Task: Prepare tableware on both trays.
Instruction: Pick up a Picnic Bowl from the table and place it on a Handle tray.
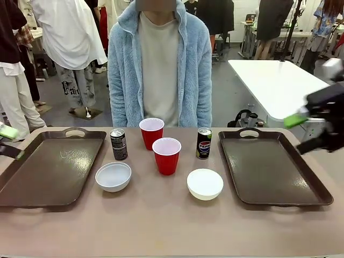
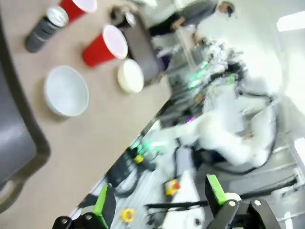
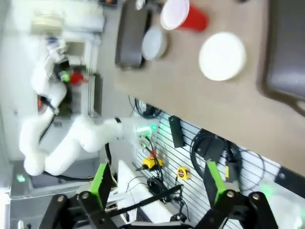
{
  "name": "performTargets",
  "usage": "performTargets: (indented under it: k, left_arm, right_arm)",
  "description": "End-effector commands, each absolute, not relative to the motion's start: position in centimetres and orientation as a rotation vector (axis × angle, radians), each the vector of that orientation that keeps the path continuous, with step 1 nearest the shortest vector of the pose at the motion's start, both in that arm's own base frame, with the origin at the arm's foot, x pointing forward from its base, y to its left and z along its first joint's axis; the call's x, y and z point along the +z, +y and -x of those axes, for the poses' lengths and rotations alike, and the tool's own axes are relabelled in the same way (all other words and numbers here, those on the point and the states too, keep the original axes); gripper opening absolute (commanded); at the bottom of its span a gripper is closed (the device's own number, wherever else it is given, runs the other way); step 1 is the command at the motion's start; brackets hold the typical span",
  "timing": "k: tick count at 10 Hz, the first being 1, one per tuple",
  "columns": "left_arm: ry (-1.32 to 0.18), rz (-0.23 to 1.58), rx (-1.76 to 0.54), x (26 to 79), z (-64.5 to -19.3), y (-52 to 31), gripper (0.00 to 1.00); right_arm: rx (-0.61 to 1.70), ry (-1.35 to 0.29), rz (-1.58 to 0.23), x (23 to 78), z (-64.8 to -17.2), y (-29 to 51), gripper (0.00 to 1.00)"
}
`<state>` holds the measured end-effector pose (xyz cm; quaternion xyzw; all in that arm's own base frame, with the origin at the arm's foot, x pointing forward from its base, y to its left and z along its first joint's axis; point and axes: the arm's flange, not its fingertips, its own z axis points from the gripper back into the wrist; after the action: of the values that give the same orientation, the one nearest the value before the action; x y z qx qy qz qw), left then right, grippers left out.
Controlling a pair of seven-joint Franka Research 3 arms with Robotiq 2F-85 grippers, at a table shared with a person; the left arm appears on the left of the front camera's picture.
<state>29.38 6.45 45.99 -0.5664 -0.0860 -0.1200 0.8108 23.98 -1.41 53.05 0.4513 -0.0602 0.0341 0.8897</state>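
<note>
left gripper (image 1: 11, 142): at the far left edge of the front view, by the outer rim of the left tray; green-padded fingers (image 2: 105, 205) spread wide, nothing between them
left tray (image 1: 32, 183): dark brown, flat on the left of the table; handle slot at its far side; glossy bed bare
plain dark can (image 1: 119, 144): upright, just right of the left tray's far corner
left bowl (image 1: 113, 176): white, round, nearer the robot than the plain dark can; just beside the left tray's right rim, apart from it
far red cup (image 1: 151, 133): upright, white inside, mid-table in front of the person
near red cup (image 1: 166, 156): upright, just right of and nearer than the far red cup; whether they touch cannot be told
Pepsi can (image 1: 203, 143): upright, just left of the right tray's far corner
right bowl (image 1: 205, 184): white, between the near red cup and the right tray; clear of both
right tray (image 1: 274, 172): matching brown; slot at the far side; bed bare
right gripper (image 1: 302, 133): in the air over the right tray's outer side; jaws spread, gripping nothing
tabletop (image 1: 161, 220): tan, matt, smooth
room: person (image 1: 160, 64) in a pale blue fleece at the far side; grey floor (image 1: 226, 97); white table (image 1: 274, 80) behind at right; other people standing farther off
</note>
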Motion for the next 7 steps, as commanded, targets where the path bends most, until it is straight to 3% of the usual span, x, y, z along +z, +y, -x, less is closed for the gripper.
performTargets:
  k: [1, 7]
  left_arm:
    - [-0.187, 1.328, -0.099, 43.8, -32.9, 9.1, 1.0]
    - [-0.133, 1.275, 0.036, 39.1, -33.9, 12.2, 1.0]
  right_arm:
    - [0.035, -0.164, -0.893, 38.6, -16.2, -1.8, 1.0]
    - [-0.093, -0.218, -1.005, 33.9, -15.8, -6.8, 1.0]
